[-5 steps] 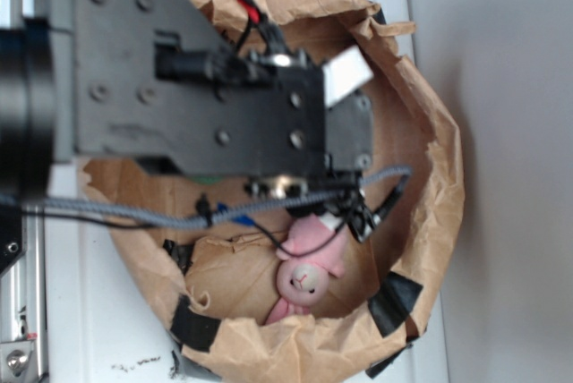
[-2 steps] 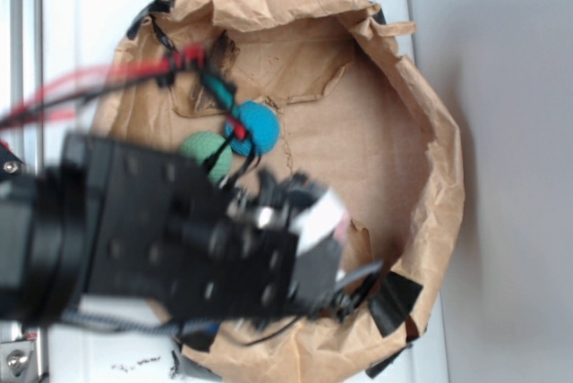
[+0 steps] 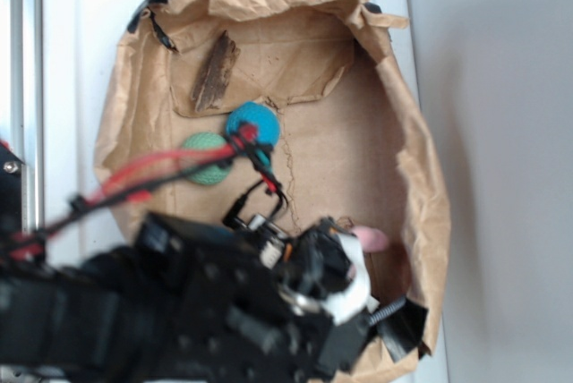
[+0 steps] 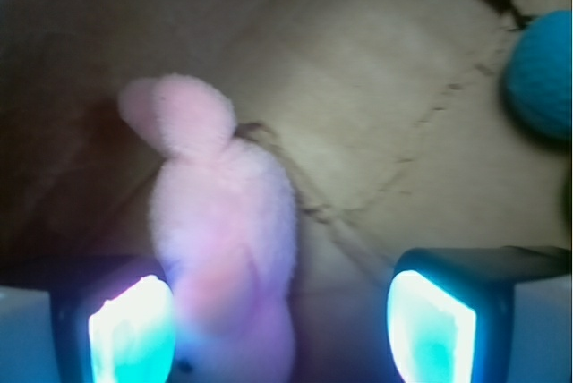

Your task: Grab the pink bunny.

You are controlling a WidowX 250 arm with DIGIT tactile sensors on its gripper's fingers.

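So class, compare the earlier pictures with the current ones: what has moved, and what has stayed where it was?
The arm swept from the upper part of the paper bag down to its lower edge, uncovering the blue ball and green ball. The claw now hangs open over the pink bunny, which lies beside one finger, not gripped. The bag's rim shifted a little; the bunny remains near the bag's lower right.
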